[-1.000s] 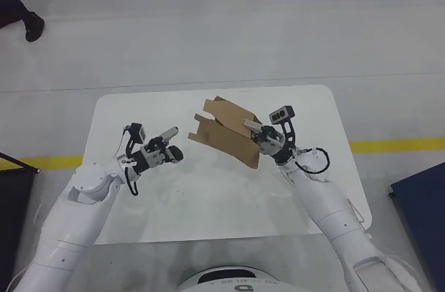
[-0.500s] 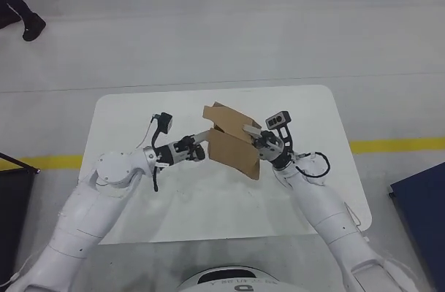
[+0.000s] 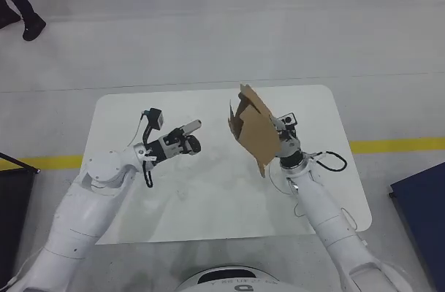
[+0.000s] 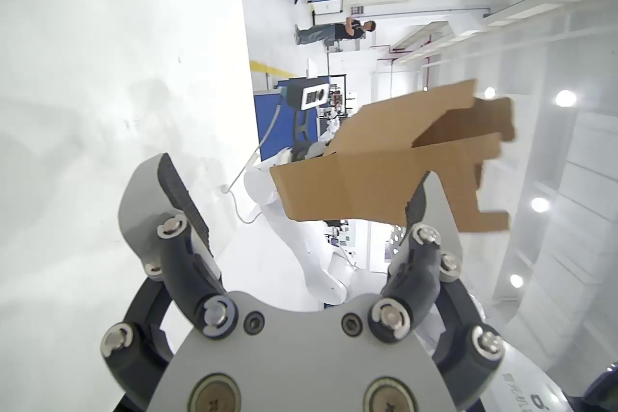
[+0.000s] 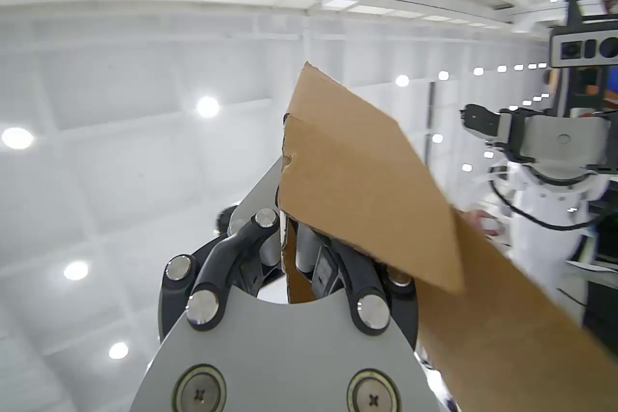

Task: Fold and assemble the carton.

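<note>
Carton (image 3: pixel 254 131): brown cardboard, partly folded with its flaps loose; it was held tilted on edge in the air above the right part of the white tabletop (image 3: pixel 207 212). Right gripper (image 5: pixel 288 220): fingers pinched one carton edge. Left gripper (image 3: pixel 192 129): fingers were spread and empty above the tabletop's middle, apart from the carton.

The carton (image 3: pixel 255 131), right of centre in the top view, is plain brown cardboard. The tabletop (image 3: pixel 207 204) is white with faint grey smudges. The left pincer (image 4: pixel 289 187) has silver-grey fingers (image 4: pixel 140 196), black ribbed pads (image 4: pixel 179 191) and black links; the right pincer (image 5: pixel 287 211) is the same silver and black. A yellow stripe (image 3: pixel 405 144) crosses the pale grey floor (image 3: pixel 207 44) at the right edge, and a dark blue block (image 3: pixel 427 212) sits lower right.
</note>
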